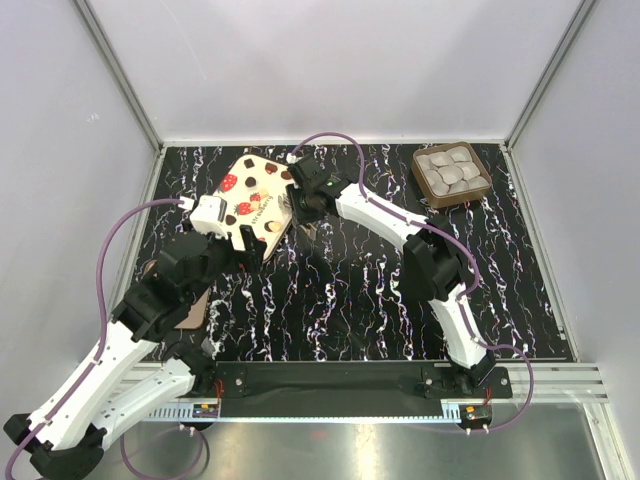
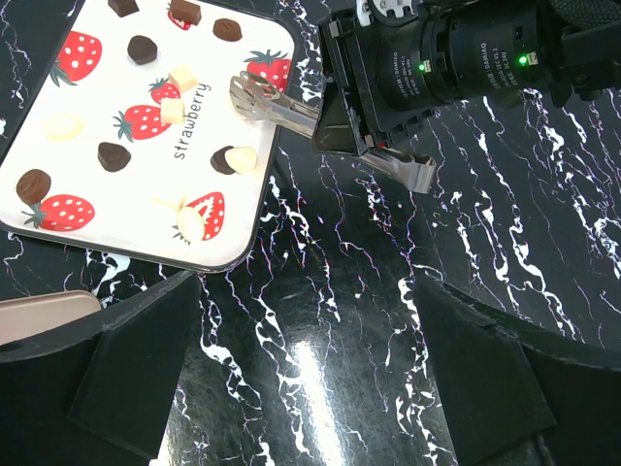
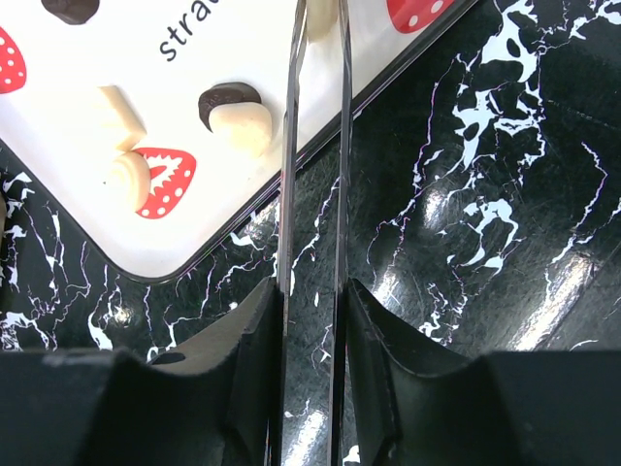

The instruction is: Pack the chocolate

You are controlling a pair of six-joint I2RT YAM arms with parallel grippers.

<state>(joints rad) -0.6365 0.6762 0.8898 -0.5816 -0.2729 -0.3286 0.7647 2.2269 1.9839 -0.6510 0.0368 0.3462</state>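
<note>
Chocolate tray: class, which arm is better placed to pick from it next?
Probably right: the right tool grips the tongs, the tray lies between the two tools; the left tool is open beside the tray.

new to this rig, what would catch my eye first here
The cream tray printed with red strawberries, far and left of centre on the black marbled table, stands out most. The right gripper holds thin metal tongs whose tips reach over the tray's edge. At the far right sits a brown box of empty pale grey cups.
</note>
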